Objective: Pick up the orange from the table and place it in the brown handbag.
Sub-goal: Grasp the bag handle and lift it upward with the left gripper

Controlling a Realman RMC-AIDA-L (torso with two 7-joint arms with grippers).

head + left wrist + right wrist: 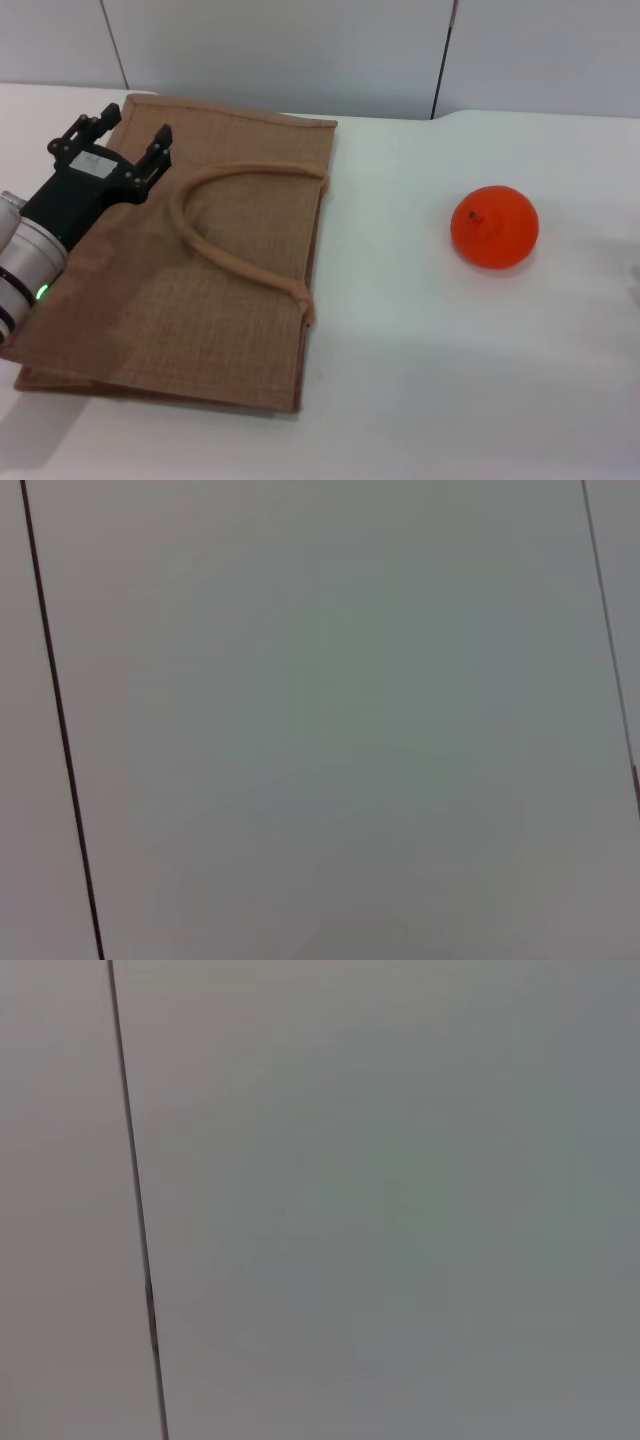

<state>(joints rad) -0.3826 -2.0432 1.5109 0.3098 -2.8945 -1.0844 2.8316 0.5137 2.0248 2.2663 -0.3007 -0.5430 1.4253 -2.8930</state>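
orange: the orange (494, 227) sat on the table (480, 380), well apart from the brown handbag (200, 290), on its right side.
bag: it lay flat, handles on top, not opened up.
my left claw: my left gripper (128, 137) hung over the bag's far left corner, fingers spread, holding nothing.
my right claw: i could not see it at all.
step: i think i was only starting; the orange was not picked up yet.
next: a claw had to go over to the orange and close on it softly.

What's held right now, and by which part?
Nothing. Left gripper is open over the bag, empty. The orange sits untouched on the table. Right gripper is out of view.
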